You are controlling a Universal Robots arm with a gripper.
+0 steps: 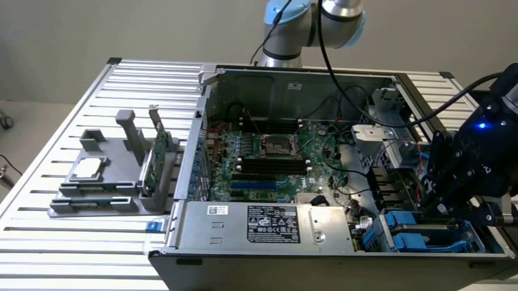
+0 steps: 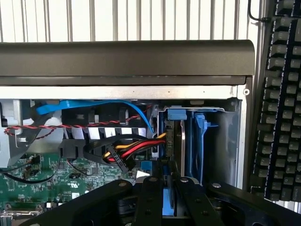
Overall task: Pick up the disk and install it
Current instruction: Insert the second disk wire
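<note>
In the wrist view the disk [image 2: 181,141] shows edge-on: a thin silver-grey slab with blue carrier rails, standing upright in the drive bay [image 2: 225,141] at the case's corner. My gripper [image 2: 168,181] is shut on its near edge, one black finger on each side. In the exterior view my gripper [image 1: 441,209] hangs over the drive bay [image 1: 421,239] at the case's front corner on the exterior view's right. Blue carrier plastic [image 1: 404,227] shows just below it. The disk's edge shows between the blue parts there.
The open computer case [image 1: 283,79] holds a motherboard [image 1: 267,157], a power supply [image 1: 267,224] and loose cables [image 2: 127,148] beside the bay. A grey fixture [image 1: 105,182] with a silver chip and a green card sits on the exterior view's left. A keyboard [image 2: 280,103] lies outside the case.
</note>
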